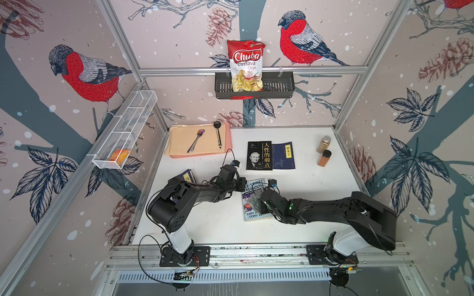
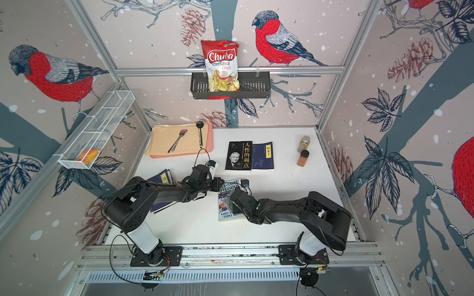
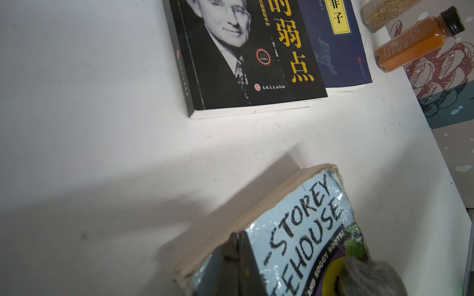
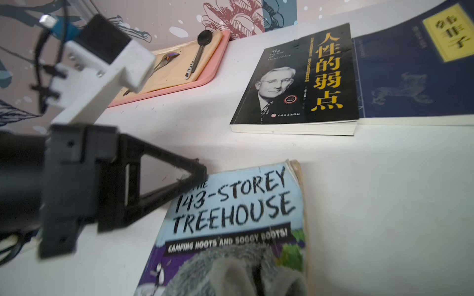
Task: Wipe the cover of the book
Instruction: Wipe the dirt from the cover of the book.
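Lying flat mid-table, the 143-Storey Treehouse book (image 4: 230,205) has the left gripper (image 4: 198,175), jaws pressed together, on its far-left corner. The right gripper (image 1: 257,202) pinches a grey cloth (image 4: 205,269) on the cover; bare white table (image 1: 313,189) lies rightward

The right arm (image 1: 320,207) hides the middle of the treehouse book (image 1: 254,185). At its 9 o'clock, the left arm (image 1: 195,194) covers most of a blue book (image 1: 188,175). The grey cloth (image 4: 225,271) looks blurred.

Chip bag (image 1: 246,64), black book (image 1: 259,155), spice jar (image 1: 324,159)
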Robot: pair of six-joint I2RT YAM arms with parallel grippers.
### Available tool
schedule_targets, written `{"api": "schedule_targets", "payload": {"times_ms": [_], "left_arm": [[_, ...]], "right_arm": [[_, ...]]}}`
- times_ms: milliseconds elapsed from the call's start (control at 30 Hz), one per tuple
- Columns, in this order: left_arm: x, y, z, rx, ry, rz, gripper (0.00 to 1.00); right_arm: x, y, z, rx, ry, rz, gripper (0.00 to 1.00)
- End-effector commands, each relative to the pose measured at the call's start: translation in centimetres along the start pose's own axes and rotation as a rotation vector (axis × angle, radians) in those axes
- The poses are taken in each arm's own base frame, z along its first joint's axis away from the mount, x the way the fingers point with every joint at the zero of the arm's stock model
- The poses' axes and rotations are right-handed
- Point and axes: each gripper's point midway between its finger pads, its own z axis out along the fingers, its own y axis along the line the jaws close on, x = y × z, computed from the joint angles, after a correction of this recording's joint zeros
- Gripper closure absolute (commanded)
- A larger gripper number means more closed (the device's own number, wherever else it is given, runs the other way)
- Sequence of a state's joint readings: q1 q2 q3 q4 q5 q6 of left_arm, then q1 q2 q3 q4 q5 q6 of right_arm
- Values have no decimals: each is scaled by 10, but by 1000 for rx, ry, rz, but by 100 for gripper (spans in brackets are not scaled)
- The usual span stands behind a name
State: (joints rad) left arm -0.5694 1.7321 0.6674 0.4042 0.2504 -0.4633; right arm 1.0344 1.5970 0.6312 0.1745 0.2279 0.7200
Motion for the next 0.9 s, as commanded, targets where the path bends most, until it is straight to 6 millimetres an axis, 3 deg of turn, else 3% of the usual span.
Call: {"api": "schedule_targets", "payload": {"times_ms": [0, 100, 200, 300, 467, 600, 733, 867], "left_arm": [[65, 41, -7, -167, 230, -54, 100], [63, 40, -5, -163, 229, -53, 100], [63, 41, -5, -168, 227, -55, 100], [64, 42, -6, -169, 227, -58, 100], [68, 44, -6, -176, 236, -64, 100], [67, 44, -7, -179, 234, -65, 100], [66, 43, -7, -173, 230, -66, 100], [67, 41, -6, -159, 232, -63, 100]], "right_arm": [[18, -52, 26, 159, 155, -49, 91], [-10, -53, 46, 203, 136, -71, 92], [-1, -40, 41, 206, 153, -128, 92], [28, -35, 17, 222, 180, -164, 91], [91, -44, -26, 209, 255, -116, 90], [122, -47, -39, 181, 302, -78, 90], [116, -37, -25, 152, 287, -92, 89], [78, -33, 12, 137, 234, -86, 90]]}}
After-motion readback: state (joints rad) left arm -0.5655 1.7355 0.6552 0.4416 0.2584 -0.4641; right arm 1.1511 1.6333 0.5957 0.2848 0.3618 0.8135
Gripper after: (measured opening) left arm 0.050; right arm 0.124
